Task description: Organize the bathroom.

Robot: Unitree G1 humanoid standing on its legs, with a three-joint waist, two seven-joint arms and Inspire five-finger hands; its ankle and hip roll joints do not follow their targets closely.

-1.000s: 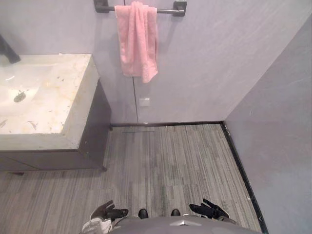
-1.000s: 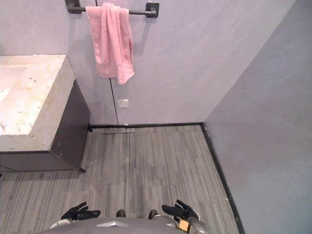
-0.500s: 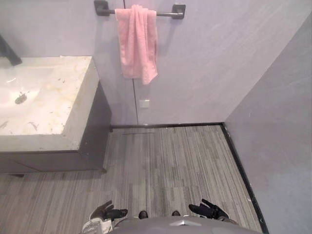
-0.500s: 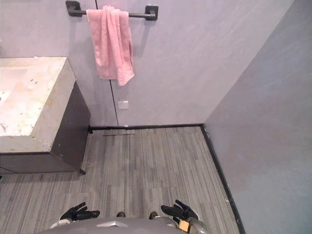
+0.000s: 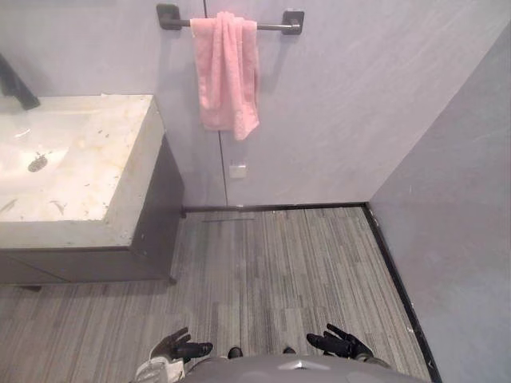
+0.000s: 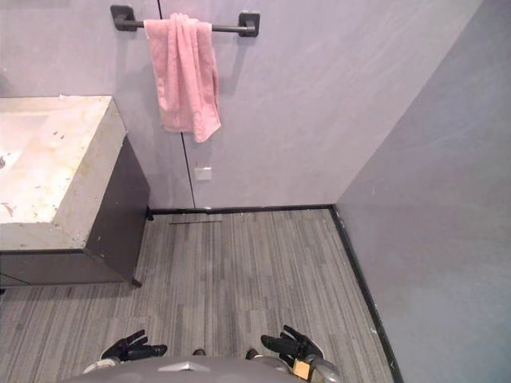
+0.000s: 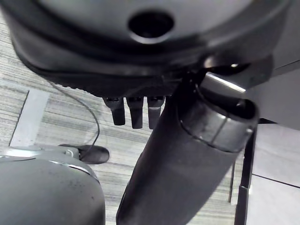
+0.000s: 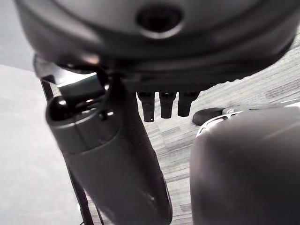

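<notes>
The left hand is hanging low at the bottom of the head views, its fingers relaxed and spread, holding nothing and touching nothing. The right hand is hanging at the same height on the other side, its fingers likewise loose and empty. In the wrist views each hand's fingertips are pointing down over bare floor.

Compared with a second ago, the whole scene is sitting a little lower in both head views: the towel bar's brackets are now showing in full near the top edge, so the camera is tilting up slightly. Towel, vanity and wall plate are keeping their places relative to one another, and both hands are staying low and slack.

Ahead of the hands the grey striped floor is lying open up to the dark skirting at the back wall. A floor drain slot is lying just beside that skirting. On the left a stone-topped sink vanity is standing against the back wall, its dark cabinet front bounding the floor on that side; its basin is showing a drain. A grey side wall is closing the room on the right.

The pink towel is hanging bunched over the dark towel bar on the back wall, just right of the vanity, with a small white wall plate below it.
</notes>
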